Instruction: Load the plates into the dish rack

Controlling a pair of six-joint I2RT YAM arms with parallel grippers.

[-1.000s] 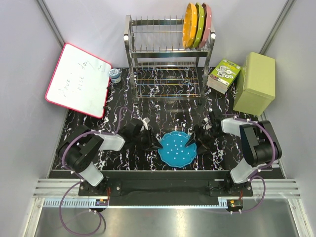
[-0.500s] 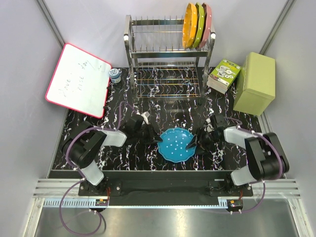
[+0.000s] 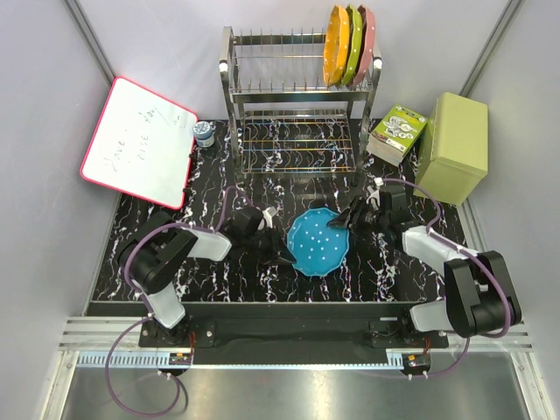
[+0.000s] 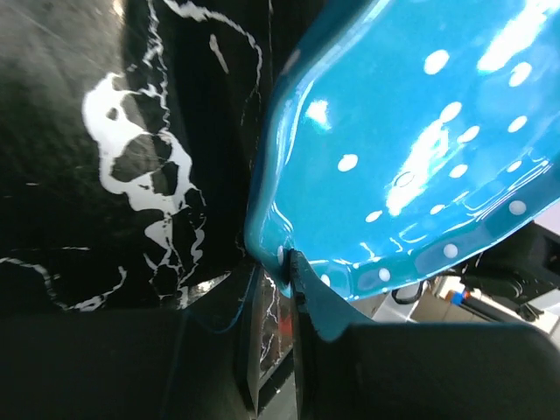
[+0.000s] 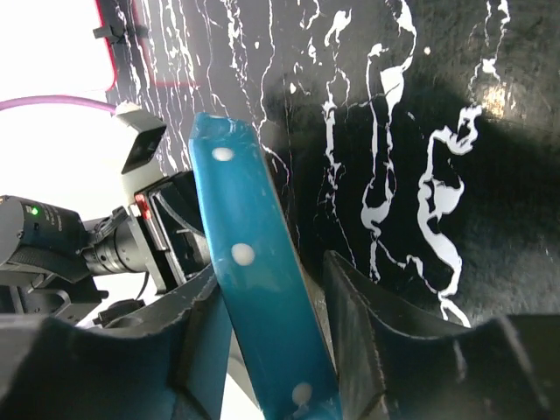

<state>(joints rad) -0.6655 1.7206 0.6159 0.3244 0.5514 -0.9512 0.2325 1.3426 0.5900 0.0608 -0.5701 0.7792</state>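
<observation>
The blue plate (image 3: 318, 242) stands tilted on the black marbled table, its right edge raised. My right gripper (image 3: 344, 220) is closing on its upper right rim; in the right wrist view the rim (image 5: 238, 219) runs between my right gripper's (image 5: 271, 271) fingers. My left gripper (image 3: 279, 250) is at the plate's lower left edge. In the left wrist view the plate (image 4: 411, 140) fills the upper right, and its rim touches the tip of my left gripper (image 4: 271, 261), whose fingers stand slightly apart. The orange (image 3: 336, 44), yellow-green (image 3: 353, 42) and pink (image 3: 368, 37) plates stand in the dish rack's (image 3: 280, 105) top tier, right end.
A red-framed whiteboard (image 3: 140, 140) leans at the left. A small jar (image 3: 204, 133) stands left of the rack. A printed box (image 3: 398, 131) and a pale green box (image 3: 452, 147) stand at the right. The rack's top-tier slots left of the plates hold nothing.
The blue plate has gone from flat to tilted and shifted back. My right gripper rose and moved back with its rim. My left gripper followed to the right along the lower edge.
</observation>
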